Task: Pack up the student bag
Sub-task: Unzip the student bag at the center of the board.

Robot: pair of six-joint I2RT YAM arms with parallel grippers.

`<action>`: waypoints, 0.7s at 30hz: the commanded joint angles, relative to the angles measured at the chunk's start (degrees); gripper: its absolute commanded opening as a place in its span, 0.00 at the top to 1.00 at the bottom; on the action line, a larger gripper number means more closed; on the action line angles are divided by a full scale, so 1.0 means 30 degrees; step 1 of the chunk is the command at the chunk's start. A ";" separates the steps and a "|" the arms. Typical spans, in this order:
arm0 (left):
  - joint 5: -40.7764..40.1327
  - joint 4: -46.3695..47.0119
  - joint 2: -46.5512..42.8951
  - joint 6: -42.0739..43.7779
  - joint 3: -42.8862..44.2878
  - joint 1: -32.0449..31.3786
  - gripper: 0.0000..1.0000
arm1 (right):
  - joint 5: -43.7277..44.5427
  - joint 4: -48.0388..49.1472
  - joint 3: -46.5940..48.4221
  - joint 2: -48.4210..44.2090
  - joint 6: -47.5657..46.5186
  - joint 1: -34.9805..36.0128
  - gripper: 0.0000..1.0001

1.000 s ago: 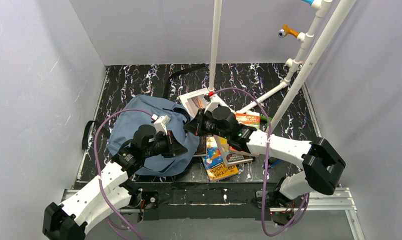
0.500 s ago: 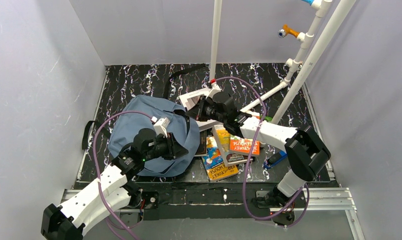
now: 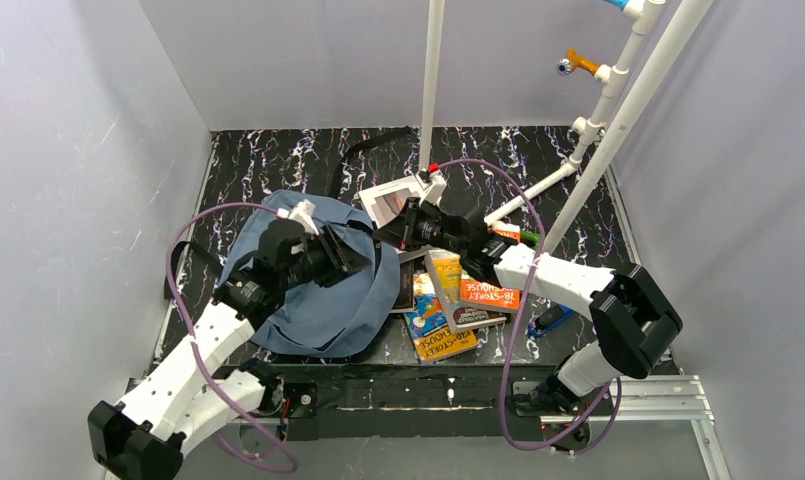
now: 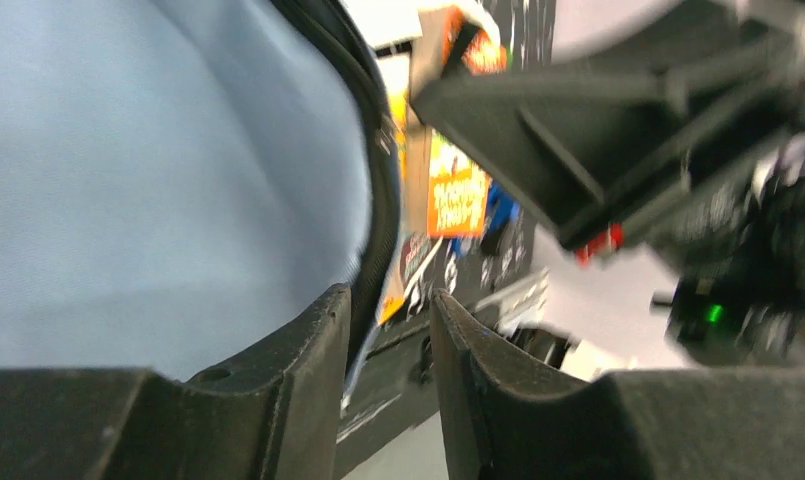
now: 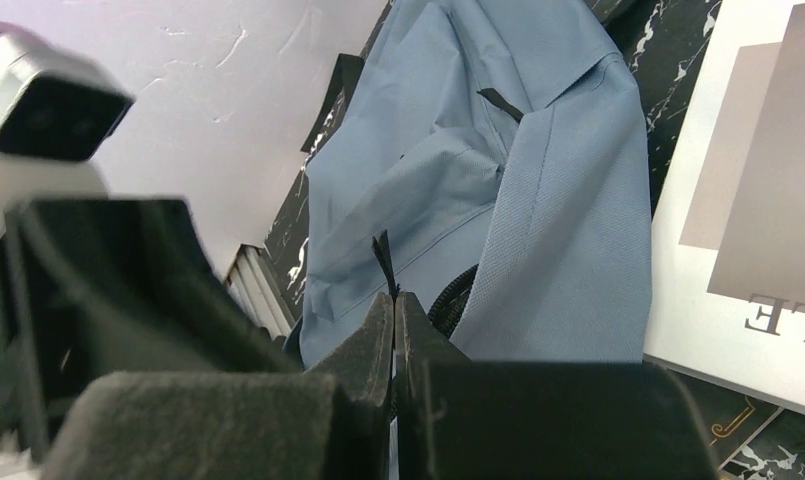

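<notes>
The soft, floppy student bag (image 3: 308, 300) likely grips best at its zipper trim (image 4: 378, 200): the right gripper (image 5: 393, 300) is clamped on a black pull tab (image 5: 384, 262), while the left gripper (image 4: 388, 305) has its fingers slightly apart.

Top view high, rear; wrist views close; all share student bag (image 3: 313, 305).

Even diffuse light, top cam sharp, left wrist cam motion-blurred, right end effector (image 5: 393, 310) soft close-up

You've got a loose pile of books (image 3: 446, 322) on the black marbled table (image 3: 278, 160) — an orange-covered one (image 3: 489, 293) on top — with white pipes (image 3: 433, 80) rising behind.
</notes>
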 commanded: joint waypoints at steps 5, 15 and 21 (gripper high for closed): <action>0.1632 0.0865 0.2613 -0.5019 0.0964 0.3320 0.61 | -0.0535 0.1821 -0.0022 -0.1389 -0.0428 -0.0024 0.99; 0.2082 0.2305 0.6012 -0.6243 0.1793 0.3316 0.65 | -0.0779 0.1805 0.0225 -0.1282 -0.0719 -0.0025 0.99; 0.1381 0.2037 0.6464 -0.6594 0.1600 0.3316 0.53 | -0.1263 0.1664 0.0443 -0.1233 -0.0641 -0.0016 0.99</action>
